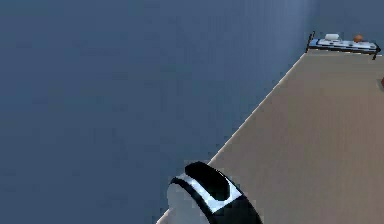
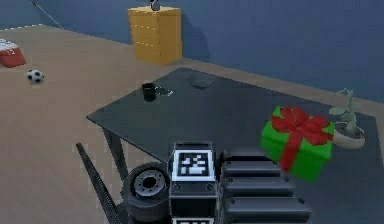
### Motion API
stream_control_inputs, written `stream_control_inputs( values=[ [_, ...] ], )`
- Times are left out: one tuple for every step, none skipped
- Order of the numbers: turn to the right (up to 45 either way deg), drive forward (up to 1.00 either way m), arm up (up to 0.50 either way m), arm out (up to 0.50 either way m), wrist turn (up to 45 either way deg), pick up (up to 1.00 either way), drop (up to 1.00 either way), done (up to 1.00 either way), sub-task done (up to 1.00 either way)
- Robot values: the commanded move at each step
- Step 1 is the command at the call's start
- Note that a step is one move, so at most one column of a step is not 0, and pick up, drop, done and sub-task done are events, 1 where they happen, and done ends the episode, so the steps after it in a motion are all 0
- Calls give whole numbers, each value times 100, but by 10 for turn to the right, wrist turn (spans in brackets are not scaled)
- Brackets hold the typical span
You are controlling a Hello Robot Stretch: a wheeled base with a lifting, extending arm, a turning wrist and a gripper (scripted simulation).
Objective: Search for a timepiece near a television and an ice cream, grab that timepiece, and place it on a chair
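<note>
a: what does the forward view give you?
b: mostly a blue wall across the left and middle, with tan floor running up the right side. at the bottom centre sits a rounded white and black object. in the upper right corner a low dark-framed piece of furniture stands against the wall, with a small orange thing on it. it's too small to name.
a: and the arm side view?
b: a dark table takes the middle. a black mug stands toward the upper left of its top, with a flat pale thing near it on the right. at the right are a green gift box with a red ribbon and, just beside it at the frame's right edge, a pale potted plant.
a: the arm?
b: the dark bar rises from the bottom edge, with a white marker square at its end. the gripper lies left of that, lower left of the frame, its thin fingers slanting up and left by the table's near corner. i cannot tell whether the fingers are apart or together, nor whether it holds anything.
a: and the timepiece?
b: i cannot tell which thing it is. a small grey thing stands on a yellow dresser at the top of the frame — well apart from the table. a ball and a red thing lie on the floor at the upper left.
</note>
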Motion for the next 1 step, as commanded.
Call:
stream_control_inputs(
  values=[
    [-270, 0, 0, 0, 0, 0, 0, 0, 0]
  ],
)
